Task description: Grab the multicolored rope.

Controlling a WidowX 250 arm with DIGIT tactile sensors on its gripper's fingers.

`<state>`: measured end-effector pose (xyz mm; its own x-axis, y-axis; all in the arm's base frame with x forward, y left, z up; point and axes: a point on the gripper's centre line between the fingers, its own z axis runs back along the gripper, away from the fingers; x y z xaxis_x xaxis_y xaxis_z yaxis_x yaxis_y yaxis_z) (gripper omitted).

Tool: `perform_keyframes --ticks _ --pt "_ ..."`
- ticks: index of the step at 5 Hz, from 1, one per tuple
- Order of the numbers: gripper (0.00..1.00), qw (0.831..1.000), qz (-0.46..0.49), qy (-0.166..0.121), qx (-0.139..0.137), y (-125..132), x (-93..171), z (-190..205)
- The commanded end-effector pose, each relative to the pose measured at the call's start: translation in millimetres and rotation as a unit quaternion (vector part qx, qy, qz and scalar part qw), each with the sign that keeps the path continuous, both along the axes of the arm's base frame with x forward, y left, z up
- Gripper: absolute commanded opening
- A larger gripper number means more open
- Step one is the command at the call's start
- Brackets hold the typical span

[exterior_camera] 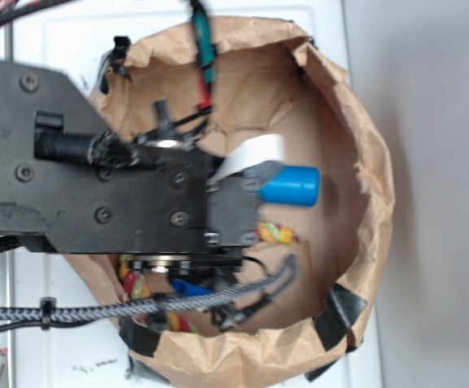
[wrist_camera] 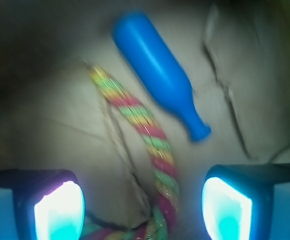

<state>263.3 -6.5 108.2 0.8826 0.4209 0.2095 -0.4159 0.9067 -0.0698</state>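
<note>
The multicolored rope [wrist_camera: 150, 145], twisted red, yellow and green, lies on the brown paper floor and curves under the frame's bottom. My gripper [wrist_camera: 142, 210] is open, its two glowing pads [wrist_camera: 60, 212] standing either side of the rope, not touching it. The blue bottle-shaped toy [wrist_camera: 160, 72] lies beyond the rope. In the exterior view the arm hides most of the rope [exterior_camera: 276, 234]; bits show right of and below the gripper [exterior_camera: 234, 234]. The blue toy [exterior_camera: 291, 186] lies just beyond.
Everything sits inside a round brown paper bowl [exterior_camera: 364, 162] with crumpled raised walls. Black tape patches [exterior_camera: 344, 311] hold its rim. A braided cable [exterior_camera: 178, 303] and a blue piece [exterior_camera: 188, 287] lie under the arm.
</note>
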Motion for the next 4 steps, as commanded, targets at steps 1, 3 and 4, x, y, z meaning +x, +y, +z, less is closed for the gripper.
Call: perform_keyframes --ticks 1,3,4 --pt "1.0 1.0 0.001 -0.005 -0.006 12.6 -10.7 -21.7" --pt "1.0 1.0 0.012 0.013 0.011 22.7 -19.8 -40.0" --pt "1.0 0.999 -0.001 0.029 0.019 19.8 -14.2 -58.8"
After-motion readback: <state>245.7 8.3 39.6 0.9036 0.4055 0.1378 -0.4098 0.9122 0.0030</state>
